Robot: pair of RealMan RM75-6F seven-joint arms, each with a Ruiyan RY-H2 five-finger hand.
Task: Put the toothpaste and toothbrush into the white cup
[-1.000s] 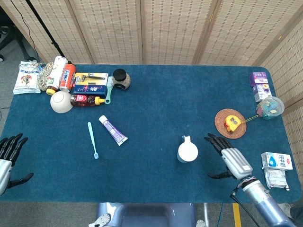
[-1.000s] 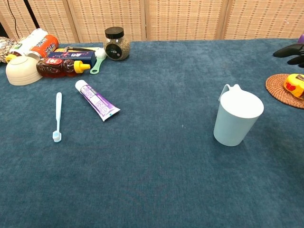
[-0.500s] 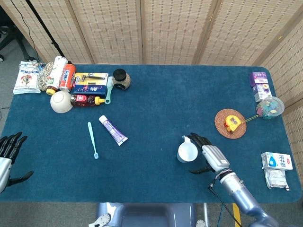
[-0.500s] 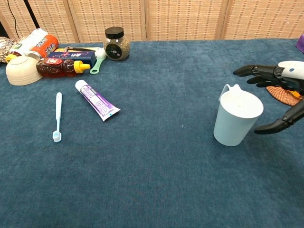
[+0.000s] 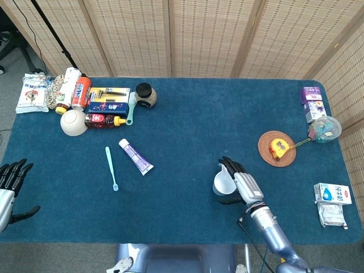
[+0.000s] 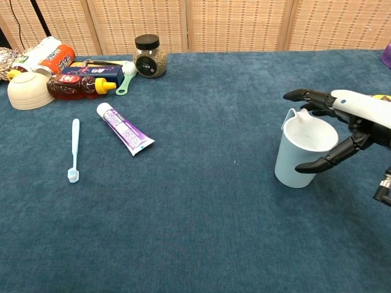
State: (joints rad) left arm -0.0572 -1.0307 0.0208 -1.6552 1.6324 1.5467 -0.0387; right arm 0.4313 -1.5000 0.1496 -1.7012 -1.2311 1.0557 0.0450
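Blue felt tabletop (image 5: 187,119), contents listed left to right.

Left hand (image 5: 10,181): at the table's near left edge, fingers spread, holding nothing.

Far left corner: white snack bag (image 5: 32,92); white bottle (image 5: 68,79); orange can (image 5: 81,92); cream bowl (image 5: 74,123), upturned; red sauce bottle (image 5: 100,120) with yellow cap, lying on its side just right of the bowl; boxed razor (image 5: 109,91) with a dark blue box (image 5: 108,107) beside it; green-handled tool (image 5: 131,109); dark-lidded glass jar (image 5: 145,95), upright.

Toothbrush (image 5: 111,168): pale blue, lying flat on the felt, bristle end nearest the robot, well apart from the cup.

Toothpaste (image 5: 135,156): white and purple tube, lying flat just right of the toothbrush, cap end pointing toward the far corner clutter.

White cup (image 6: 303,149): upright, mouth open, right of centre, with a small handle on its far rim.

Right hand (image 6: 339,125): at the cup's right side. Fingers (image 6: 305,96) reach past the far rim by the handle, thumb curves in front of the near wall. Digits spread around the cup; whether they press it cannot be told.

Right side: woven coaster (image 5: 277,149) carrying a yellow tape measure (image 5: 278,147); purple and white cartons (image 5: 312,102); clear tub (image 5: 325,128) of small coloured items; milk carton (image 5: 333,194) near the right edge with a folded packet (image 5: 330,215) beside it.
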